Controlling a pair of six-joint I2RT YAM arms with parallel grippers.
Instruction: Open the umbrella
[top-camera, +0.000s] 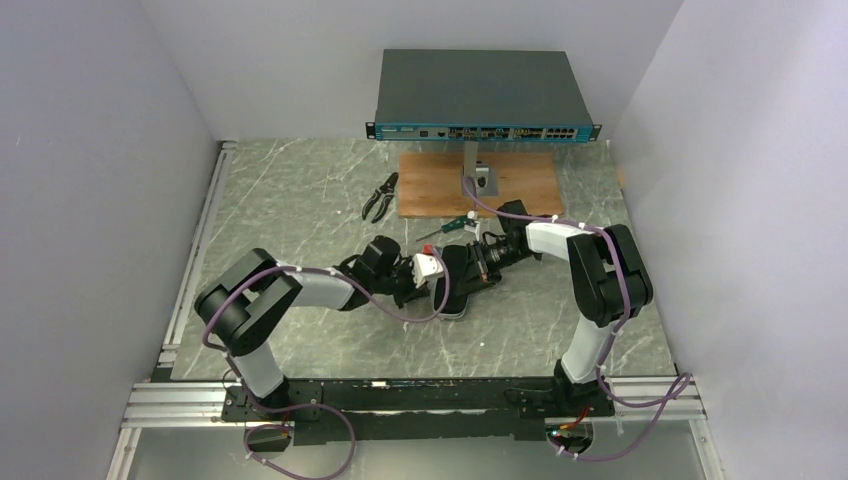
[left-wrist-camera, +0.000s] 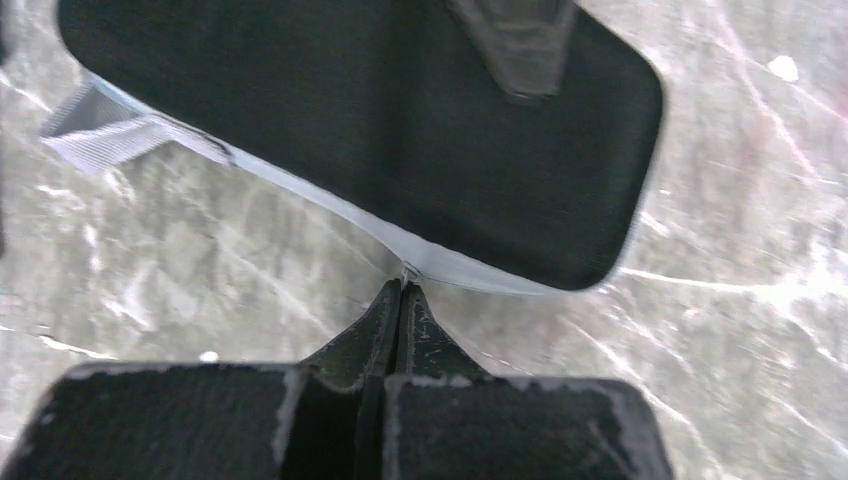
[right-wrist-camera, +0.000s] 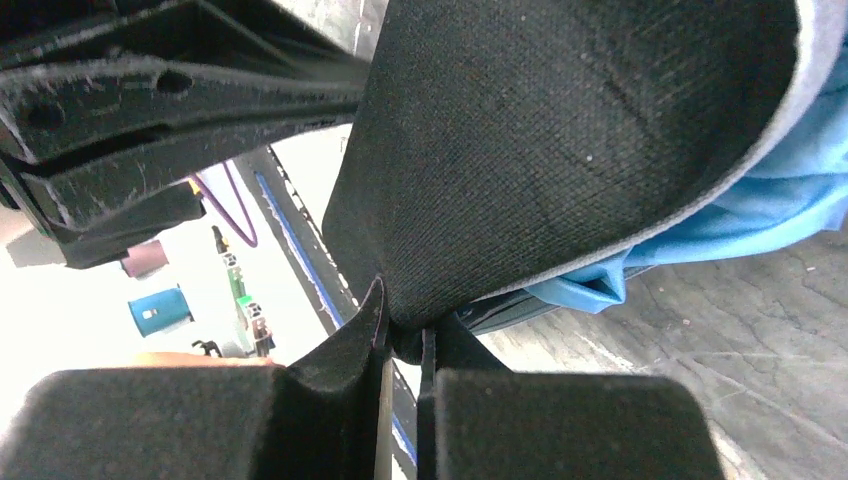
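The umbrella (top-camera: 456, 290) lies folded, a black oblong with a pale rim, on the marble table between both arms. In the left wrist view its black face (left-wrist-camera: 380, 120) fills the top, with a grey loop strap (left-wrist-camera: 100, 135) at the left. My left gripper (left-wrist-camera: 403, 285) is shut, its tips pinching a tiny tab on the pale rim. My right gripper (right-wrist-camera: 405, 335) is shut on a curled black fabric flap (right-wrist-camera: 560, 150) of the umbrella, and sky-blue canopy (right-wrist-camera: 780, 190) shows under the flap. From above, the left gripper (top-camera: 425, 283) and the right gripper (top-camera: 478, 268) meet over the umbrella.
Black-handled pliers (top-camera: 380, 197) and a green-handled screwdriver (top-camera: 450, 226) lie behind the umbrella. A wooden board (top-camera: 520, 185) carries a stand holding a network switch (top-camera: 485, 95). White walls close in the left, right and back. A metal rail (top-camera: 400, 395) runs along the near edge.
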